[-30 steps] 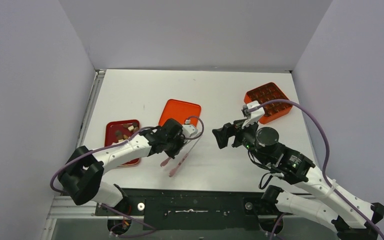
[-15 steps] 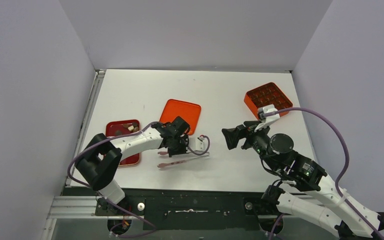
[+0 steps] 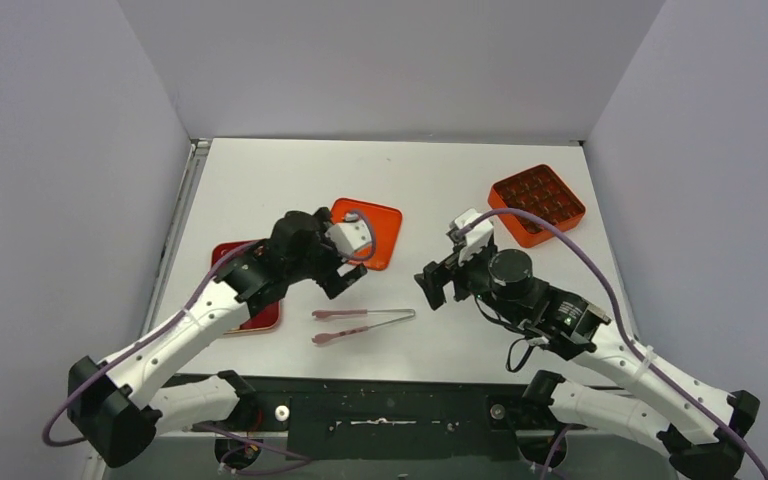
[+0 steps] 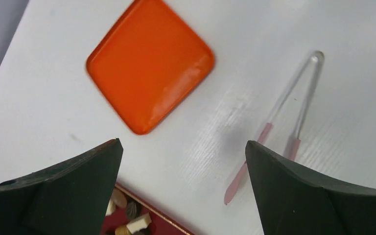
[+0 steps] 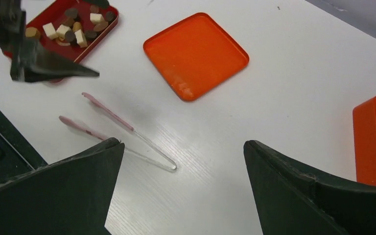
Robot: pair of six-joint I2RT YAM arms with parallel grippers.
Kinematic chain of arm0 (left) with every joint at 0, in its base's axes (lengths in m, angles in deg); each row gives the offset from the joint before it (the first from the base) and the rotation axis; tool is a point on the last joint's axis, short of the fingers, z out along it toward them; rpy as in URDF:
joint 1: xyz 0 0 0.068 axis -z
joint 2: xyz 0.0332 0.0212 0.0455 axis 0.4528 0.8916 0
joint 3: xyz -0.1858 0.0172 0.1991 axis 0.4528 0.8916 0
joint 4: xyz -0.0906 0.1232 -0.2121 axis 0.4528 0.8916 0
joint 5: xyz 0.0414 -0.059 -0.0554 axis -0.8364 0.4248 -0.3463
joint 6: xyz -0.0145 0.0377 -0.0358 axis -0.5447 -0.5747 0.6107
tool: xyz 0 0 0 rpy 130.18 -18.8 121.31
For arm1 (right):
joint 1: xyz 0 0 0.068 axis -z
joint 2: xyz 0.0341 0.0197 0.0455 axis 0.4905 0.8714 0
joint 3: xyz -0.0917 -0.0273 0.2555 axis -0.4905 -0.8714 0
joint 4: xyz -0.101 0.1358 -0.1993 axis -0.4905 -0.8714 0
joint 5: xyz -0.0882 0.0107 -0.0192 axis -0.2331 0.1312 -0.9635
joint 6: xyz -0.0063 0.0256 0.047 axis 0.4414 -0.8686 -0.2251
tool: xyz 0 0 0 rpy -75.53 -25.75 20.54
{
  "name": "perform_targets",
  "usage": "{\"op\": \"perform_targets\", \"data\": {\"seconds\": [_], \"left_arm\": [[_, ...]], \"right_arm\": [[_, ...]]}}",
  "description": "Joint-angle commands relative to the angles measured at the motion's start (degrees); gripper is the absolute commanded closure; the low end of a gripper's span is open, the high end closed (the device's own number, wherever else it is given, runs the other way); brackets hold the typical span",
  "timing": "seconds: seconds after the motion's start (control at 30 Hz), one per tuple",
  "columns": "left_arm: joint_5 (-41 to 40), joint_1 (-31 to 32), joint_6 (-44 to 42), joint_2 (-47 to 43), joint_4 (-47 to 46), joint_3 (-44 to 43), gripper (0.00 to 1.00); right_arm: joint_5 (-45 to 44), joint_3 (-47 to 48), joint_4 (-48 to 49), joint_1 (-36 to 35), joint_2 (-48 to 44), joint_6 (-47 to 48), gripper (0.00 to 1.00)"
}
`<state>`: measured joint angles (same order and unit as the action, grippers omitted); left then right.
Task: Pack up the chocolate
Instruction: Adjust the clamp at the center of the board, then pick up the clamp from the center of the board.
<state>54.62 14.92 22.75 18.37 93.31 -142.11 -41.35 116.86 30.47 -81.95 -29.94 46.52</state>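
Note:
The chocolate (image 5: 73, 27), small dark and pale chunks, fills a red tray (image 5: 108, 22) at the table's left; some pieces (image 4: 127, 220) show beside my left finger. My left gripper (image 3: 343, 278) hangs open and empty above the table between the orange lid and the pink tongs (image 3: 363, 325). In its own view the gripper (image 4: 183, 147) has bare table between its fingers. My right gripper (image 3: 432, 285) is open and empty too, right of the tongs' clear bend. In the right wrist view that gripper (image 5: 183, 143) sits just past the tongs (image 5: 122, 125).
A flat orange lid (image 3: 375, 235) lies behind the left gripper, also in the left wrist view (image 4: 149, 63). An orange box (image 3: 537, 205) with a grid of compartments stands at the back right. The tongs (image 4: 265, 131) lie flat near the front edge.
My left gripper has opened and let go of the tongs, which now lie flat on the table. The left arm rose and drew back toward the lid. My right gripper shifted left.

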Motion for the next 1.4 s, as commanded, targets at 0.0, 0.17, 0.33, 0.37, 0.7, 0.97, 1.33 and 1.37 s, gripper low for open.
{"op": "perform_targets", "data": {"seconds": [0.0, 0.17, 0.33, 0.37, 0.7, 0.97, 1.33, 1.37], "left_arm": [[-14.7, -5.1, 23.1, -4.9, 1.8, -2.2, 0.03], [-9.3, -12.1, 42.7, -4.5, 16.7, -8.4, 0.03], [-6.6, -14.6, 49.8, -4.9, 16.0, -2.2, 0.03], [-6.5, -16.0, 51.0, -5.4, 15.8, -0.1, 0.03], [3.0, -32.3, 57.5, -10.8, 17.8, 4.2, 0.12], [1.0, -33.1, 53.9, -16.3, 20.0, 6.4, 0.13], [2.3, -33.4, 53.4, -16.0, 21.4, 6.0, 0.15], [2.2, -33.4, 53.4, -15.9, 21.4, 6.1, 0.15]], "right_arm": [[5.1, 1.8, 5.0, -0.2, 3.0, 6.3, 0.00], [12.6, 7.4, 0.6, -0.2, 13.7, 14.6, 0.01], [19.6, 8.4, 0.5, -0.5, 20.2, 20.5, 0.03], [20.8, 7.8, 1.2, -0.5, 20.9, 22.1, 0.04], [29.6, 6.5, 2.2, -1.0, 31.9, 32.5, 0.11], [33.1, 13.3, -2.3, -1.1, 47.8, 38.7, 0.22], [34.7, 14.6, 1.1, -0.9, 55.1, 40.6, 0.22], [34.3, 14.3, 1.6, -0.9, 55.6, 40.7, 0.22]]}}
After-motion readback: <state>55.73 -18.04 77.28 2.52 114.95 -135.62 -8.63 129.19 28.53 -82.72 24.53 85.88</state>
